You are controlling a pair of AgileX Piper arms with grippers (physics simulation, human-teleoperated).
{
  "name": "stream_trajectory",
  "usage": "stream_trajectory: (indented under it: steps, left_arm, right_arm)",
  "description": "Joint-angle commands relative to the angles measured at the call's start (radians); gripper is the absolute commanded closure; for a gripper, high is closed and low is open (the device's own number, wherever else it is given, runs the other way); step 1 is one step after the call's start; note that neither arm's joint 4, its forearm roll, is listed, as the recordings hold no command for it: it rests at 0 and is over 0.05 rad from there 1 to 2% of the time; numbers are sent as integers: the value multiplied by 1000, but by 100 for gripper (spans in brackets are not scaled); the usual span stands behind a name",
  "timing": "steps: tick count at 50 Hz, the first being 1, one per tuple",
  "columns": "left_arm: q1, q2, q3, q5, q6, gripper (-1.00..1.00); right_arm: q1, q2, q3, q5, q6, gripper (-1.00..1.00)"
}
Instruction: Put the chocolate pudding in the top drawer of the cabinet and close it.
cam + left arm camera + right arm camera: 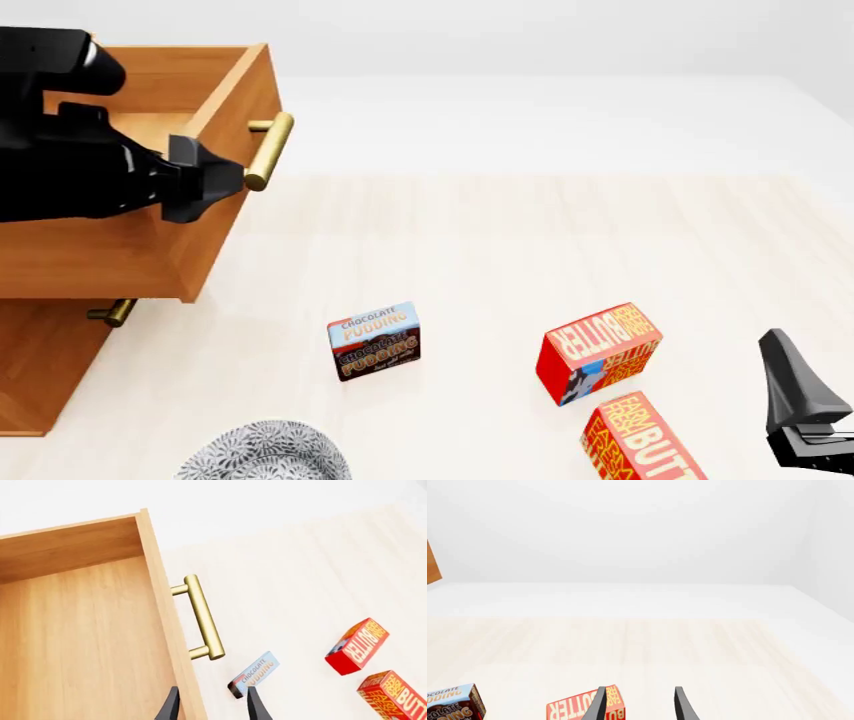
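Matt orange-brown wood on drawer (80, 630); polished brass handle (203, 617). Pale smooth wood-grain table (534, 250). Printed cardboard on pudding box (375, 341), butter boxes (598, 352).

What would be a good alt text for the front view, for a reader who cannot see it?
The top drawer of the cabinet stands pulled open at the left, with the left arm above it. The chocolate pudding stands upright on the table, outside the drawer, with two red butter boxes to its right.
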Motion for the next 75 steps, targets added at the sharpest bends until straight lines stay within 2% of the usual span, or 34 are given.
stream_trajectory:
  steps: [1, 20, 27, 45, 60, 68, 73, 75]
  left_arm:
    - [-56, 65, 34, -4, -16, -100]
    - [-91, 77, -17, 5, -26, -100]
    - [-47, 50, -107, 57, 40, -100]
    - [-49, 29, -186, 105, 52, -100]
    - [-36, 25, -300, 145, 80, -100]
    - [-42, 32, -317, 140, 107, -100]
    - [-82, 50, -358, 140, 122, -100]
    - [-56, 38, -359, 114, 193, -100]
  right_arm:
    - [0, 0, 0, 0, 0, -100]
    - [0, 0, 0, 0, 0, -100]
    - [0, 0, 0, 0, 0, -100]
    - [0, 0, 0, 0, 0, -100]
    - [0, 0, 0, 0, 0, -100]
    - [0, 0, 0, 0, 0, -100]
    - [0, 0, 0, 0, 0, -100]
    - [0, 0, 0, 0, -1, -100]
